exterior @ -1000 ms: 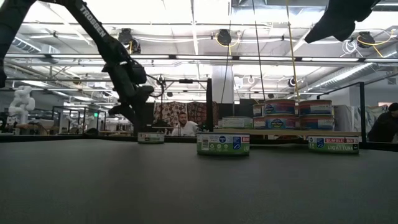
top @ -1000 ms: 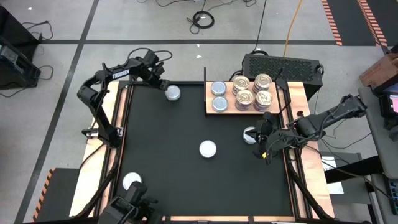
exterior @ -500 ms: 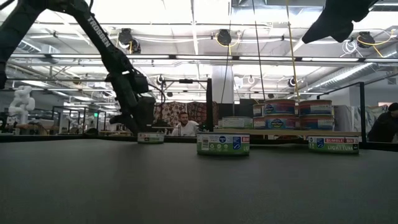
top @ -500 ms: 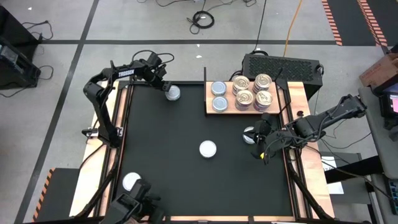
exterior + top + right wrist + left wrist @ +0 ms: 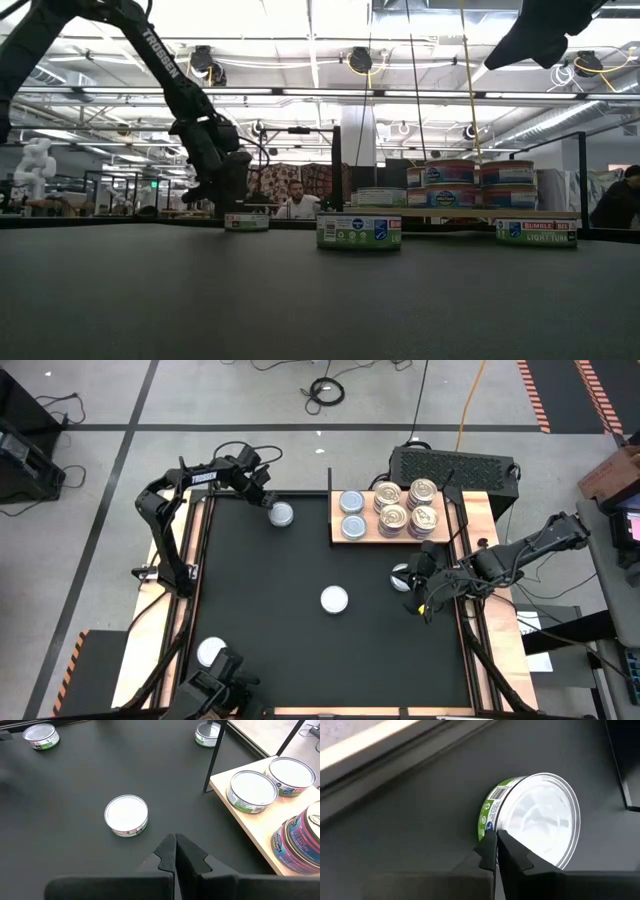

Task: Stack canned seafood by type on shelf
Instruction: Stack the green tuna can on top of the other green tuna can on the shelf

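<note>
On the light wood shelf at the far right stand two silver-topped cans and stacks of gold-topped cans. Loose silver-topped cans rest flat on the black mat: one at the far left, one in the middle, one at the right and one at the near left. My left gripper is shut, its tips at the far-left can. My right gripper hangs shut above the mat beside the right can, touching nothing. My left gripper's shut fingertips lie against the can's green-labelled side wall, low down by the mat. The fingers slant down at it from the table's far left. The can sits flat on the mat, its silver top up.
A thin black post stands upright at the shelf's left edge, close to the far-left can. A black box sits behind the shelf. Bare mat lies between the loose cans.
My left gripper has come down toward the far-left can and shut. Its tips now lie at the can's side. The can has slid a little across the mat toward the shelf and the near edge, staying flat.
</note>
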`<action>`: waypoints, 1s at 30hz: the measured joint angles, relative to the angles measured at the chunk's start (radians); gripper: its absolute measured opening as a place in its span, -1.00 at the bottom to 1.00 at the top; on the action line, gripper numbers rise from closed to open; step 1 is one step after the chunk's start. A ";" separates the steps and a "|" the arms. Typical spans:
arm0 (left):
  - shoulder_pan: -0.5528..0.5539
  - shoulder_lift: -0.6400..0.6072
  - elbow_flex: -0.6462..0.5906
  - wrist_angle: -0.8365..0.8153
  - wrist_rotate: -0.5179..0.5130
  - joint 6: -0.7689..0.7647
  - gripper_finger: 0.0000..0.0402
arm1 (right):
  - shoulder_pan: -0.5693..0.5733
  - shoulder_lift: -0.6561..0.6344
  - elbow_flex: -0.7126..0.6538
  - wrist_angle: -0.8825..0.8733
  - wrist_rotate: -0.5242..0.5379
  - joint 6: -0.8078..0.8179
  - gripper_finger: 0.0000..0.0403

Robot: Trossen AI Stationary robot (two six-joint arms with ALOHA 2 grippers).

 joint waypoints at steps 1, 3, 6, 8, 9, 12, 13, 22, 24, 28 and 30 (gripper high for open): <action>0.000 0.000 0.000 -0.001 0.006 0.000 -0.96 | 0.000 0.000 0.000 0.000 0.000 0.002 -1.00; 0.000 0.002 -0.002 -0.005 0.041 -0.010 -0.98 | 0.000 0.000 0.000 0.000 0.000 0.006 -1.00; 0.000 0.003 -0.004 -0.009 0.110 -0.052 -0.99 | 0.000 0.000 0.000 0.000 0.000 0.006 -1.00; -0.013 -0.001 -0.004 -0.006 0.119 -0.060 -0.99 | 0.000 0.000 0.000 0.000 0.000 0.006 -1.00; -0.022 -0.002 -0.004 -0.006 0.119 -0.069 -0.99 | 0.000 0.000 0.000 0.000 0.000 0.006 -1.00; -0.055 -0.003 -0.004 0.006 0.142 -0.107 -0.99 | 0.000 0.000 0.000 -0.001 0.000 0.005 -1.00; -0.066 -0.003 -0.004 0.017 0.155 -0.116 -0.99 | 0.000 0.000 0.000 -0.001 0.000 0.005 -1.00; -0.145 -0.004 0.043 0.152 0.277 -0.228 -1.00 | 0.000 0.000 0.000 -0.001 0.000 -0.003 -1.00; -0.154 -0.005 0.062 0.168 0.295 -0.244 -1.00 | 0.000 0.000 0.000 -0.001 0.000 0.001 -1.00; -0.169 -0.006 0.085 0.231 0.302 -0.304 -1.00 | 0.000 0.000 0.000 -0.002 0.000 0.003 -1.00; -0.178 -0.006 0.090 0.264 0.302 -0.343 -1.00 | 0.000 0.000 0.000 -0.002 0.000 0.003 -1.00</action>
